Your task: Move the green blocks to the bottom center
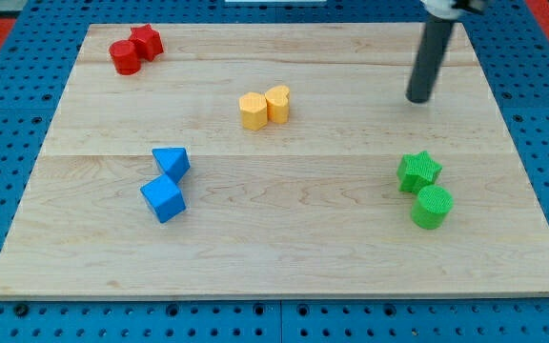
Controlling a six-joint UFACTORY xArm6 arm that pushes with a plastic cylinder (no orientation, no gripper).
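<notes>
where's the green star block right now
The green star sits at the view's right, touching the green cylinder just below it, with my tip above it.

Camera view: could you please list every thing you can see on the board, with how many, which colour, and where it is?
red blocks: 2, red, a star and a cylinder touching, the view's top left corner of the board.
yellow blocks: 2, yellow, side by side and touching, upper centre.
blue blocks: 2, blue, a triangular one above a cube, touching, left of centre.
green star block: 1, green, the view's right side, lower half.
green cylinder block: 1, green, just below the star and touching it.
wooden board: 1, light wood, on a blue perforated base.
my tip: 1, dark rod, upper right, above the green blocks with a clear gap, touching no block.
</notes>
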